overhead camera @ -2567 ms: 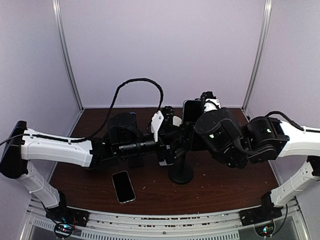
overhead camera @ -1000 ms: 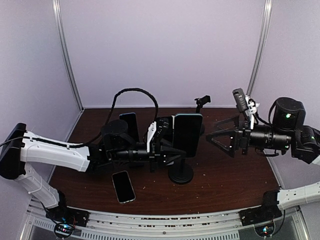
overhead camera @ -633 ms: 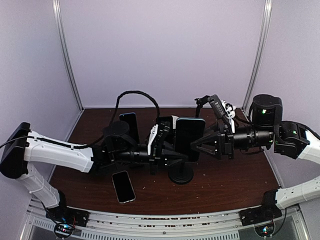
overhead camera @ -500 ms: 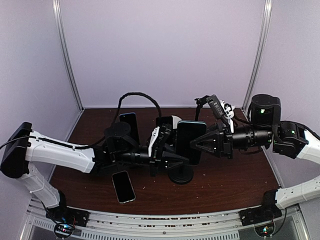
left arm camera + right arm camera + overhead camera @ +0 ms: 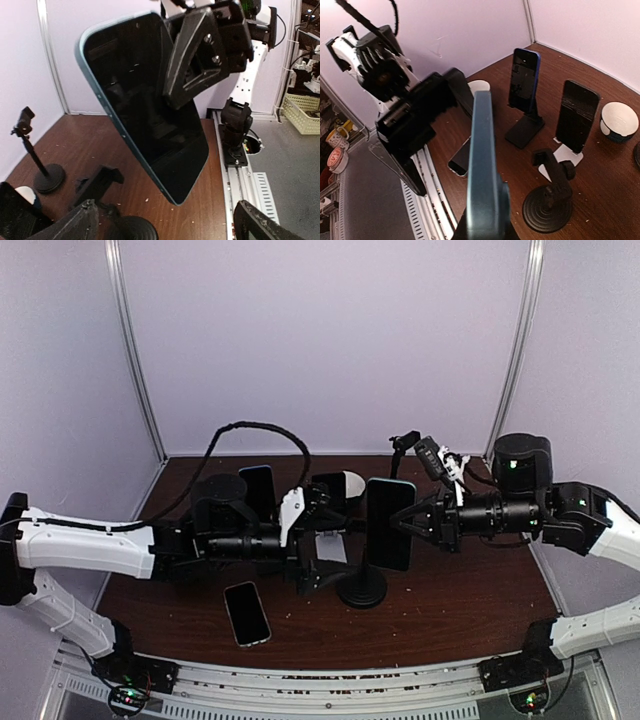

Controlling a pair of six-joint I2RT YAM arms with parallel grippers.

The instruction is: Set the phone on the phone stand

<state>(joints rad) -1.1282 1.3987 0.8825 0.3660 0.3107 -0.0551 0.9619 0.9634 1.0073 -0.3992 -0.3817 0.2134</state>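
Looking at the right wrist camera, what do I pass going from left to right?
black-and-white left arm → teal-edged phone held edge-on → blue phone upright on a black stand → dark phone on a white stand → white bowl

From above I see my right gripper (image 5: 406,523) clamped on the phone (image 5: 389,524), holding it upright just over the phone stand (image 5: 361,591). My left gripper (image 5: 320,552) sits beside the stand, jaws spread. A spare phone (image 5: 246,612) lies flat on the table (image 5: 450,612).
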